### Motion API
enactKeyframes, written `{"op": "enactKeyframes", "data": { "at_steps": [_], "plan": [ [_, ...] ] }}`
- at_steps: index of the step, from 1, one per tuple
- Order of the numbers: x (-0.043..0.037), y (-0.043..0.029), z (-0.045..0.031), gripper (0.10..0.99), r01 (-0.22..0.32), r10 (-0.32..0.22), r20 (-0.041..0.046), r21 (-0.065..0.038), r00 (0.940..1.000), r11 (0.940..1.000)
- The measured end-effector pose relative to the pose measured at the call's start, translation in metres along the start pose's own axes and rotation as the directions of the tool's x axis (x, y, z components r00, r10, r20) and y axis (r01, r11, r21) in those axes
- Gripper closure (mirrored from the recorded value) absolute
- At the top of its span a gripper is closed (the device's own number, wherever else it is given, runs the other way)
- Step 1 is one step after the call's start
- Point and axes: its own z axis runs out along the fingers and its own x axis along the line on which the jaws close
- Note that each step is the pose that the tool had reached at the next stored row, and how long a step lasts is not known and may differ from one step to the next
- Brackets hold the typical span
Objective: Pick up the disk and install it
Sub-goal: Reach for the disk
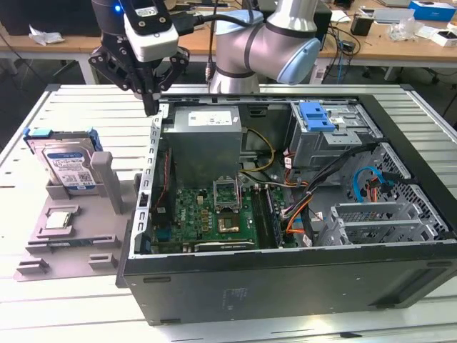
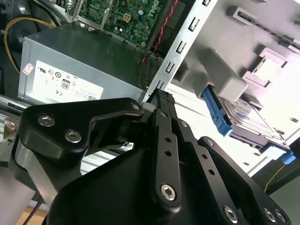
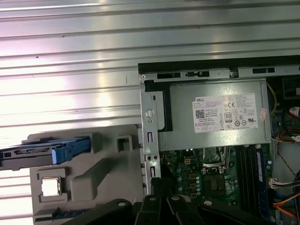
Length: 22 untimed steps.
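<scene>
Gripper (image 1: 150, 107) sits in the upper left of the exterior view. Its tips hang just over the corner of the open PC case (image 1: 285, 275), v. close to the perforated side wall (image 1: 153, 164). Fingers look pressed together with nothing btwn them, so it's empty. The second wrist view says the same: one dark closed tip (image 2: 161, 96) over that wall.

The disk (image 1: 68, 164) is at the exterior view's far left, well apart from the gripper. It stands on edge in the grey holder (image 1: 78, 239) with its label facing the camera and the blue bracket around it. The holder's upright post (image 1: 103, 179) is just beside it. CPU chip (image 1: 58, 220) lies flat in a pocket lower in the frame. In the first wrist view the disk (image 3: 42, 152) shows edge-on, a thin target.

Not picked up yet, so the task is at its start, I'd say.

Risks as I judge them:
- Closed tips that near the case wall could clip it on any sideways swing.
- Coming down shut onto the disk's top edge would knock it or jam it in the slot.
- The post leaves little room on that side, so a finger could land on it instead.
- A grip on the plastic bracket only may flex & slip.
- Inside the case, loose cables (image 1: 314, 182) beside the cage with the blue latch (image 1: 318, 118) could snag a carried disk.
</scene>
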Motion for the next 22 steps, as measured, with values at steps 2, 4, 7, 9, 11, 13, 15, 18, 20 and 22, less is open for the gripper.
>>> {"op": "enactKeyframes", "data": {
  "at_steps": [2,4,7,9,11,13,15,18,20,22],
  "plan": [
    [0.0021,-0.0002,0.0000,0.980,0.000,0.000,0.0001,0.000,1.0000,1.0000],
    [0.0045,-0.0003,-0.0001,0.980,0.000,0.000,0.0001,0.000,1.0000,1.0000],
    [0.0111,-0.0008,-0.0003,0.980,0.000,0.000,0.0000,0.000,1.0000,1.0000],
    [0.0158,-0.0012,-0.0004,0.980,0.000,0.000,0.0000,0.000,1.0000,1.0000],
    [0.0207,-0.0015,-0.0005,0.980,0.000,0.000,0.0000,0.000,1.0000,1.0000],
    [0.0249,-0.0019,-0.0007,0.980,0.000,0.000,0.0000,0.000,1.0000,1.0000],
    [0.0279,-0.0021,-0.0007,0.980,0.000,0.000,0.0000,0.000,1.0000,1.0000],
    [0.0343,-0.0026,-0.0009,0.980,0.000,0.000,0.0000,0.000,1.0000,1.0000],
    [0.0385,-0.0029,-0.0010,0.980,0.000,0.000,0.0000,0.000,1.0000,1.0000],
    [0.0410,-0.0031,-0.0011,0.980,0.000,0.000,0.0000,0.000,1.0000,1.0000]
  ]
}}
